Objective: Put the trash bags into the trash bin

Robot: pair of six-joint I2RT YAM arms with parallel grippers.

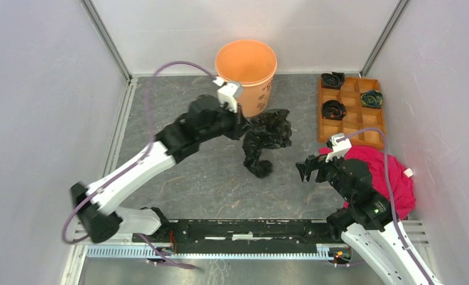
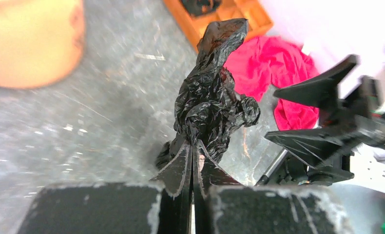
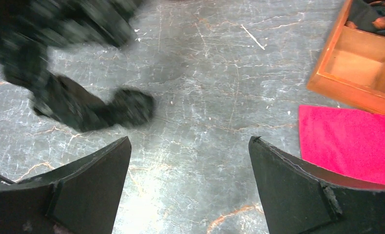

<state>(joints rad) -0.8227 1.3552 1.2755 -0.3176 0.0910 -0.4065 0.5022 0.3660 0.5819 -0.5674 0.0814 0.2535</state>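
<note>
Left gripper (image 1: 243, 123) is clamped tight on the trash bags (image 1: 268, 139), one crumpled black wad trailing over the table (image 1: 208, 172) just in front of the trash bin (image 1: 257, 95). Right gripper (image 1: 303, 171) hangs spread wide and empty, farther from the bin, beside the pink-red cloth (image 1: 392, 178).

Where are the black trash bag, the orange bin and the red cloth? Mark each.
trash bag (image 1: 271, 132), top external view, crumpled middle of the film.
trash bin (image 1: 259, 95), top external view, outer side wall.
red cloth (image 1: 398, 184), top external view, bare right part.
</note>
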